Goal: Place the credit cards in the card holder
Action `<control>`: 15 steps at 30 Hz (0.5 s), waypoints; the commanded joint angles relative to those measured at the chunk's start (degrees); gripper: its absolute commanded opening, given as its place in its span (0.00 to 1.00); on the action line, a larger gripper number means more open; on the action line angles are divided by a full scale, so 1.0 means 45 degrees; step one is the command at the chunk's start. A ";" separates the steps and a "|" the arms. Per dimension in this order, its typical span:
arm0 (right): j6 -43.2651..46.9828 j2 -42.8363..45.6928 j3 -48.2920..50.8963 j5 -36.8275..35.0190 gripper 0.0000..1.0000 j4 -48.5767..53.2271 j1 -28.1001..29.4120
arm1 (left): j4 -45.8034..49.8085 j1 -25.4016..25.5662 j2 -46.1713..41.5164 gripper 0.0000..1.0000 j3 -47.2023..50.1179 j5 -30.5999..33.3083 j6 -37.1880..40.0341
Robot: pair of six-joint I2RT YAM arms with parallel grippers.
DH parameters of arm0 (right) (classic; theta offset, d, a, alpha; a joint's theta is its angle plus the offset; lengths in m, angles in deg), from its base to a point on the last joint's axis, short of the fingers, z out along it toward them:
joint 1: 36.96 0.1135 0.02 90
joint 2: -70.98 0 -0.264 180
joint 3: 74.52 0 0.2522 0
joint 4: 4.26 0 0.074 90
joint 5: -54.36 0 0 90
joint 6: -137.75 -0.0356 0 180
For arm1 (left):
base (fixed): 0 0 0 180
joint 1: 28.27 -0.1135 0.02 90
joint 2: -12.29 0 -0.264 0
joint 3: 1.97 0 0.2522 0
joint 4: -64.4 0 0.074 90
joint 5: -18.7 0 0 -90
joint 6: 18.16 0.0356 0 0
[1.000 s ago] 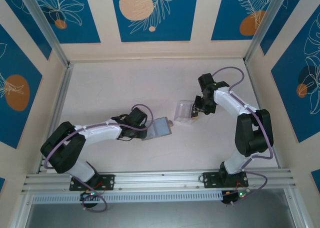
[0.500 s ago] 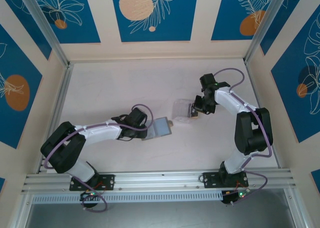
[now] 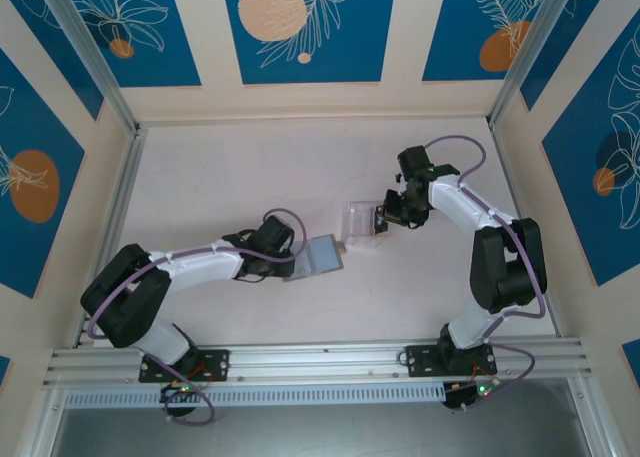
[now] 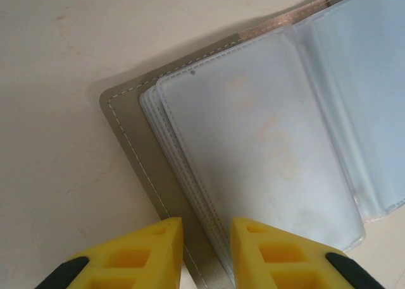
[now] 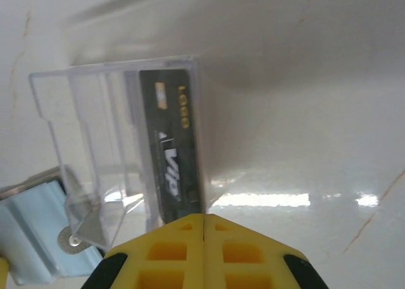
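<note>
The card holder (image 3: 322, 257) lies open on the table, its grey cover (image 4: 126, 131) under a stack of clear sleeves (image 4: 253, 143). My left gripper (image 3: 296, 262) (image 4: 207, 229) stands partly open over the holder's left edge. The flat holder shows face-on in the gap and nothing is clamped. A black credit card (image 5: 171, 150) with gold and white print stands inside a clear plastic box (image 3: 362, 222) (image 5: 88, 137). My right gripper (image 3: 385, 219) (image 5: 204, 218) is shut at the box's near right corner. The card's near end runs into the seam of its fingers.
The holder's sleeves (image 5: 31, 238) show at the lower left of the right wrist view, close to the box. Pale tabletop (image 3: 230, 177) stretches behind and to the left. Metal rails and patterned walls (image 3: 300, 27) enclose the table.
My right gripper has gone from partly open to shut at the black card. The clear box has shifted slightly left. The left arm and the holder have stayed put.
</note>
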 commanded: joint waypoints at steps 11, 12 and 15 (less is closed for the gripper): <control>0.0084 -0.0249 -0.0612 -0.0408 0.26 0.0562 0.0095 | 0.0103 -0.0096 -0.0307 0.25 0.0162 -0.0087 0.0073; 0.0109 -0.0374 -0.0718 -0.0515 0.27 0.0590 0.0162 | 0.0172 -0.0093 -0.0329 0.25 0.0119 -0.0065 0.0090; 0.0106 -0.0642 -0.0813 -0.0684 0.28 0.0566 0.0294 | 0.0479 -0.0106 -0.0698 0.25 -0.0088 0.0138 0.0164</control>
